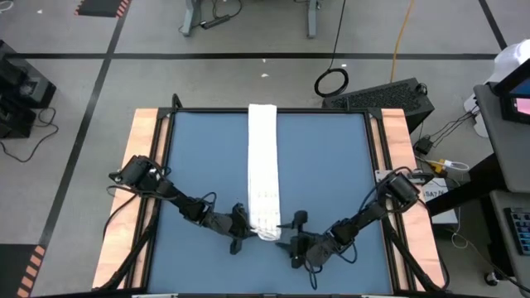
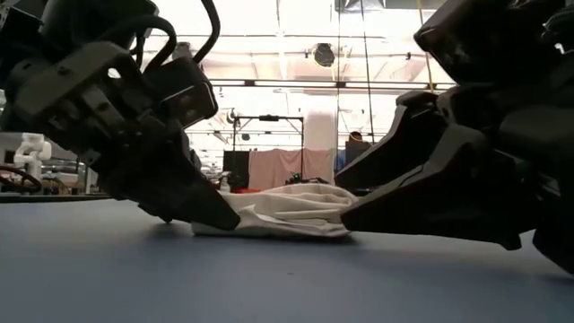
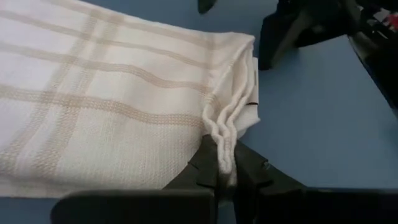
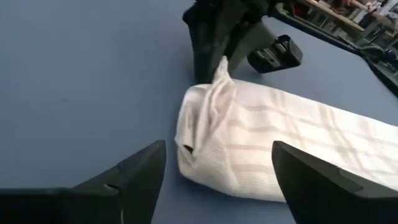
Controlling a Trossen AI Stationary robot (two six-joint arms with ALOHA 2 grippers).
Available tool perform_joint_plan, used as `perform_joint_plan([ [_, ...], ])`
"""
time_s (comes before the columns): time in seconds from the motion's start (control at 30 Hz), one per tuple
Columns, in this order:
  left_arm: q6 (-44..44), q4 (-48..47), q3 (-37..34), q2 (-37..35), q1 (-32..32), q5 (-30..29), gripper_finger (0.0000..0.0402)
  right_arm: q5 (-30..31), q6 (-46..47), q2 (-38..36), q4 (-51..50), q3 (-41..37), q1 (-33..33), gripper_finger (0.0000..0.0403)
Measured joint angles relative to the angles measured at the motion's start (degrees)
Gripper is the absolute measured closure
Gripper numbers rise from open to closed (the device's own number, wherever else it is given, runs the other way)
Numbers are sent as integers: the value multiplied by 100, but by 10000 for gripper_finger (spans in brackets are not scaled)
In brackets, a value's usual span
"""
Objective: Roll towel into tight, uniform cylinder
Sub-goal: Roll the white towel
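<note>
Right, your left claw (image 1: 242,229) is clenched on the towel (image 1: 263,170), pinching the bunched left corner of its near end. The towel itself lies as a long folded strip down the middle of the blue worktop (image 1: 331,165), barely turned over at that near end. Your right claw (image 1: 291,234) sits released just beside the right corner, gripping nothing. To roll well, I'd take that corner too, then turn both sides evenly, keeping tension so the cylinder stays tight.

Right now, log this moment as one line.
towel: long folded strip on table | left gripper: shut, pinching near-end corner | right gripper: open, beside same end, not holding
</note>
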Motion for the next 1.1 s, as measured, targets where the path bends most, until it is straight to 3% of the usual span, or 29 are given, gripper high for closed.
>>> perform_joint_plan([
  [0.23, -424, 204, -16, -13, 53, 11, 384, -522, -222, 190, 437, 1, -81, 154],
  [0.5, -855, 1190, -291, -7, 149, 543, 385, -530, -545, 230, 492, 5, -79, 201],
  [0.67, -1042, 1233, -349, -24, 230, 682, 385, -591, -656, 245, 757, -8, -144, 226],
  [0.97, -1160, 1201, -352, -28, 255, 740, 383, -712, -51, 263, 871, -10, -206, 345],
  [1.1, -1051, 1193, -352, -25, 236, 725, 356, -711, 180, 269, 885, -11, -206, 392],
])
